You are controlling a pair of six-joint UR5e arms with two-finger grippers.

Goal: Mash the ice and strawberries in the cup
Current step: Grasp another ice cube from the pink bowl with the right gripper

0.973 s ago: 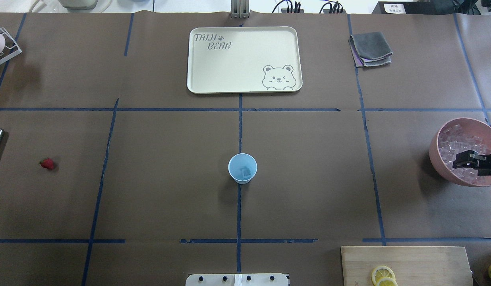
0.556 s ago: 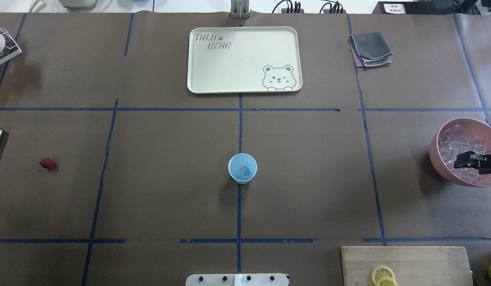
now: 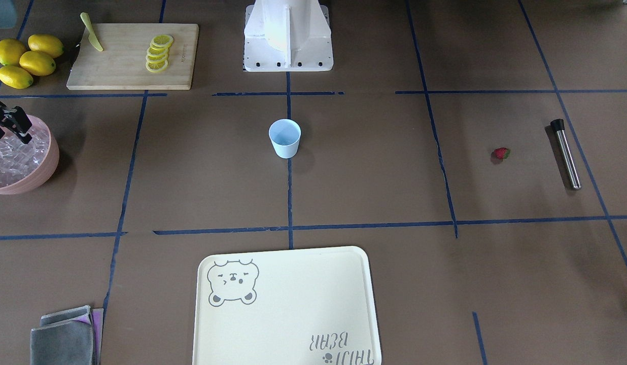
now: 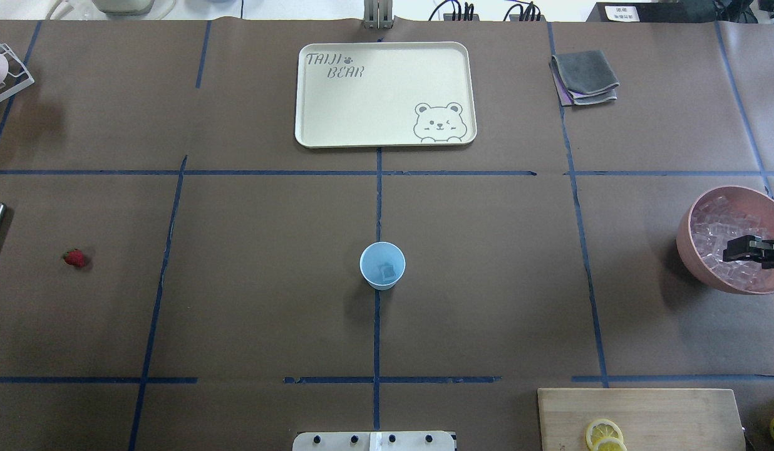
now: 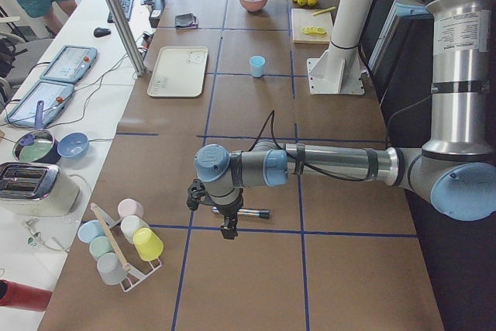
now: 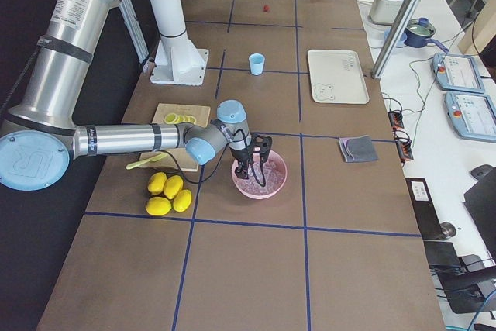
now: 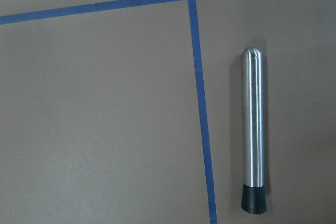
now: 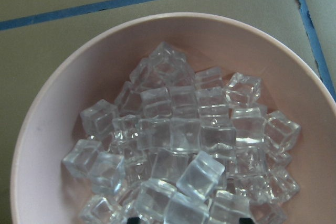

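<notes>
R gripper point(image 4: 736, 248) hung w/ jaws apart just over ice point(image 8: 178, 145) piled in pink bowl point(image 8: 63, 103), prob. to pinch a cube for the cup point(image 4: 382, 265), which stood well apart from it. The strawberry point(image 4: 74, 257) lay farther beyond. L gripper point(image 5: 227, 230): wide open, empty.

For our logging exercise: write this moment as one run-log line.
right tool open above ice in pink bowl | left tool near muddler, open | cup holds one cube | strawberry on table

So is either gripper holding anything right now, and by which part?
Nothing held. The right gripper hangs open over the ice in the bowl; the left gripper is above the metal rod, apart from it.
</notes>
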